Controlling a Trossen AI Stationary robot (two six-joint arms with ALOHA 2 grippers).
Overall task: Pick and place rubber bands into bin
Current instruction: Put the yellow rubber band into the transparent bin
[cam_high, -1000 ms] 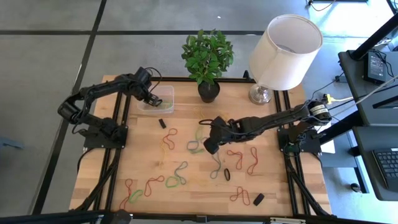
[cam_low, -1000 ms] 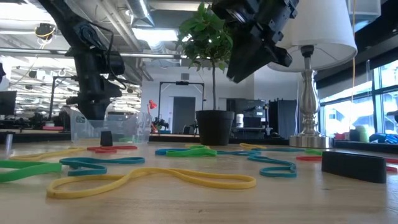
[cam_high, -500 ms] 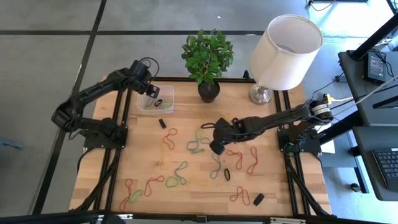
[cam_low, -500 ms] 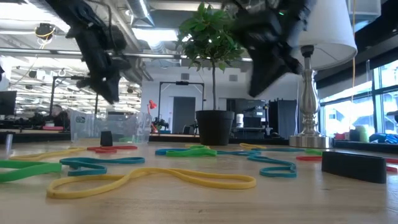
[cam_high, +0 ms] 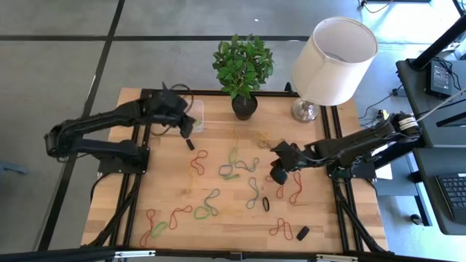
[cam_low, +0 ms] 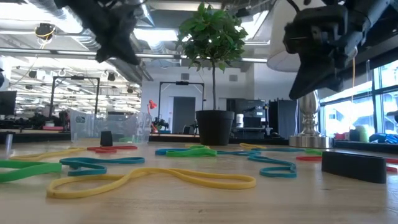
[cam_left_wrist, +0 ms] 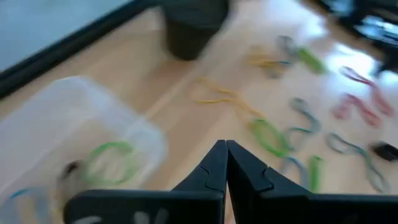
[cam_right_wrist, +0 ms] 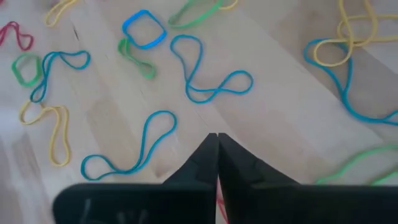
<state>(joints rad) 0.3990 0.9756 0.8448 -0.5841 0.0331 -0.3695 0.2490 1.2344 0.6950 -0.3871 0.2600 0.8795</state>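
Early stage: bin at table's far left corner holds a few rubber bands; most lie scattered on table. Left gripper above bin, right gripper mid-table: fingers pressed together, empty

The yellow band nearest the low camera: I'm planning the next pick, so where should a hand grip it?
Take the yellow rubber band at its narrow middle, where both strands run close, coming straight down from above. It lies flat on the table, so a side approach finds nothing to catch.
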